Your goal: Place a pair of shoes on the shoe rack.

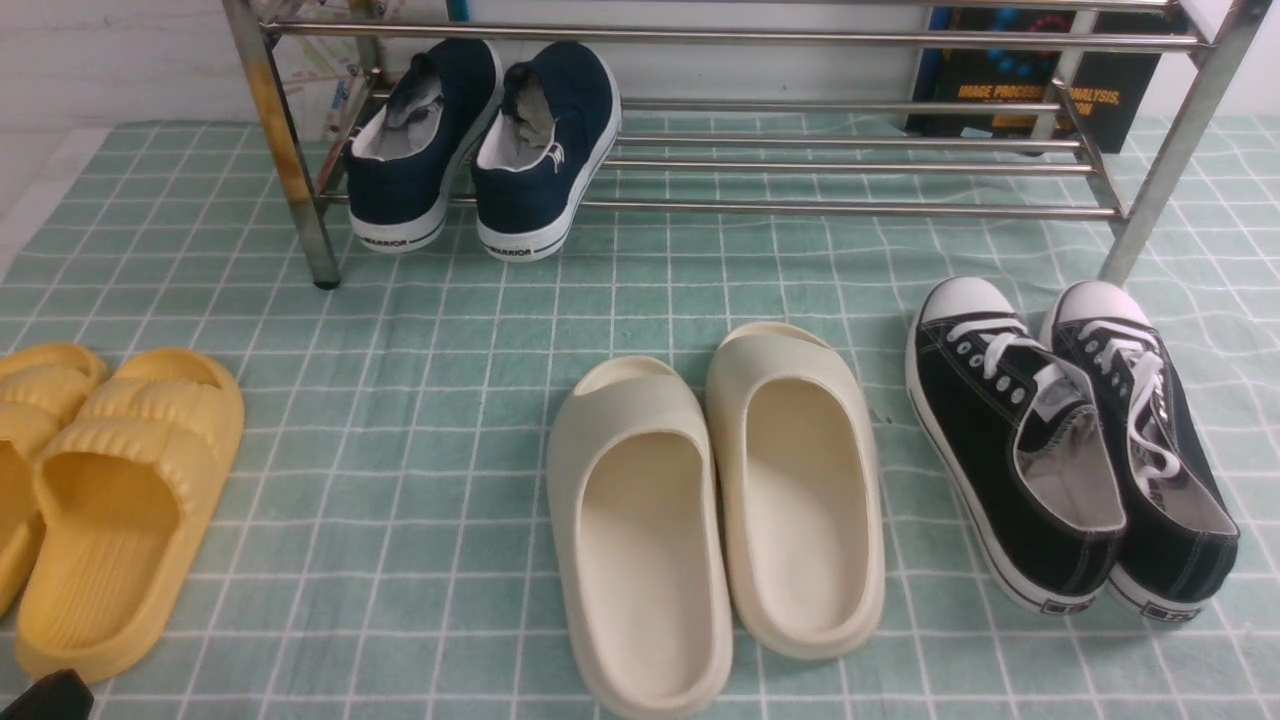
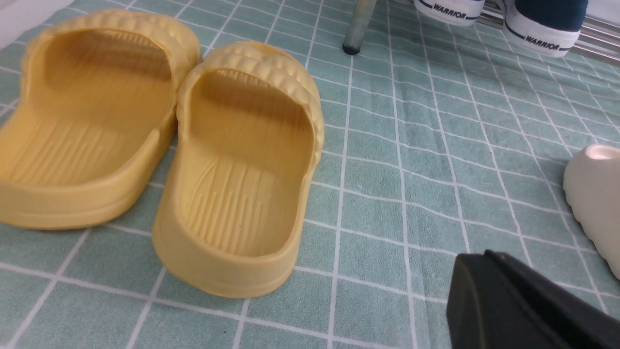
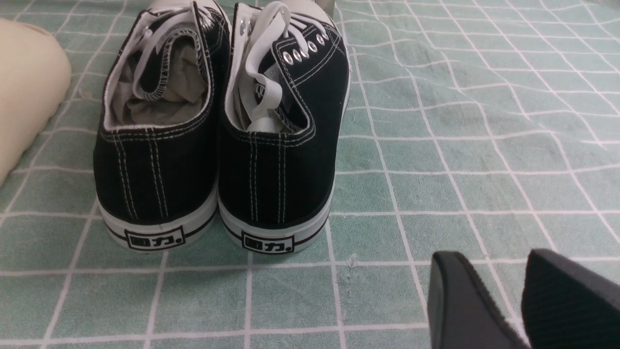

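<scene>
shoes: pair of shoes [image 1: 480, 150] side by side on shoe rack [image 1: 850, 208] lower bars, left end, heels outward | left gripper [image 2: 528, 305]: closed, holding nothing, low over cloth [image 1: 450, 420] by yellow slides [image 2: 160, 145], well apart from shoes | right gripper [image 3: 525, 300]: fingers slightly parted, holding nothing, behind black sneakers [image 3: 218, 131], far from rack

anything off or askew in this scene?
Only slightly: the navy shoes sit on the shoe rack with heels overhanging its front bar, tilted down. Nothing spilled or damaged.
</scene>
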Robot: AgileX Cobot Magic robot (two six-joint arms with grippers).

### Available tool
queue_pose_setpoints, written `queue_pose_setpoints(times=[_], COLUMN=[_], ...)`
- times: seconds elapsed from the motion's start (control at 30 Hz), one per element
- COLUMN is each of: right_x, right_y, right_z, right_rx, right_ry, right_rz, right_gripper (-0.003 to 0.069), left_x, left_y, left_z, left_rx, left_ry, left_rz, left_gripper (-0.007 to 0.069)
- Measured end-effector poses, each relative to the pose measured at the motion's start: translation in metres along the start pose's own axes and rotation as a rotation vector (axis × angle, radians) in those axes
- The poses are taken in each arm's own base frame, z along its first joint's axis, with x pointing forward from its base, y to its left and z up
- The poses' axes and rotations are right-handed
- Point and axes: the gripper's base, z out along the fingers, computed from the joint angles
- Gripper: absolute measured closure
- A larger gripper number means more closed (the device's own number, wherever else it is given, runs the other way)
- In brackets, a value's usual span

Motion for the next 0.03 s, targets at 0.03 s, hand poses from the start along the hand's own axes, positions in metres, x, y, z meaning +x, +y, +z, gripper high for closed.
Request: queue_pose_setpoints(times=[0.03], right_x=[0.0000], right_y=[0.0000], right_z=[0.0000], right_rx=[0.000], right_ry=[0.000], right_rz=[0.000], right_gripper=[0.0419], left_x=[0.0000], left_y=[0.0000], left_z=[0.0000], left_rx=[0.000], left_ry=[0.000], left_rz=[0.000], left_gripper=[0.0638])
